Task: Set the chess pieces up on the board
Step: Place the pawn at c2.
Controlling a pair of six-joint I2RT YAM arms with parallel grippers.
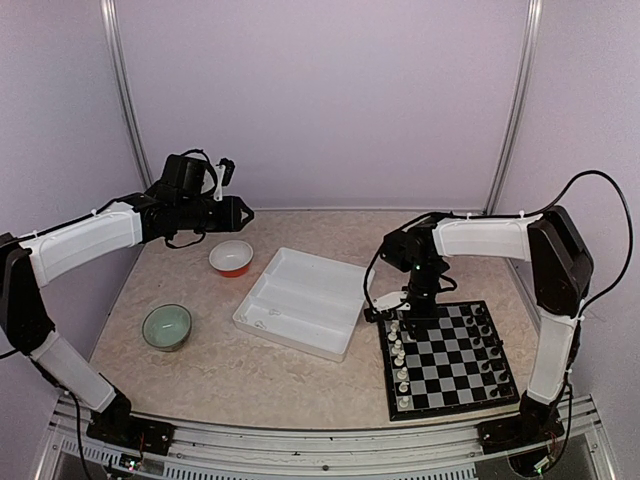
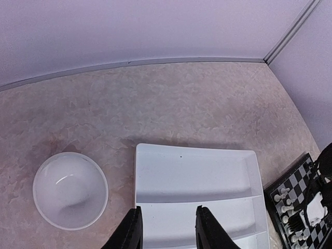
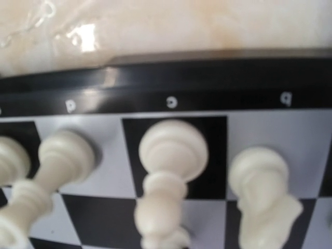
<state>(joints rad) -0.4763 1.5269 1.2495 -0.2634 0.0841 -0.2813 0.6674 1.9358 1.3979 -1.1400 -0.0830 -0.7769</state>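
Note:
The board (image 1: 450, 362) lies at the front right. White chess pieces (image 1: 399, 352) stand along its left side and black ones (image 1: 487, 345) along its right. My right gripper (image 1: 408, 312) hangs low over the board's far left corner. Its fingers do not show in the right wrist view, which is filled by a white piece (image 3: 171, 155) standing on a black square. Another piece (image 3: 62, 155) stands left of it and a knight (image 3: 264, 181) to its right, all near the lettered border (image 3: 171, 85). My left gripper (image 2: 167, 210) is open and empty, raised above the white tray (image 2: 197, 181).
The white divided tray (image 1: 305, 300) sits mid-table, with a few small pale things showing in its front left compartment. An orange-and-white bowl (image 1: 231, 257) and a green bowl (image 1: 166, 326) stand to the left. In the left wrist view the white bowl (image 2: 70, 190) looks empty and the board's corner (image 2: 293, 187) shows at right.

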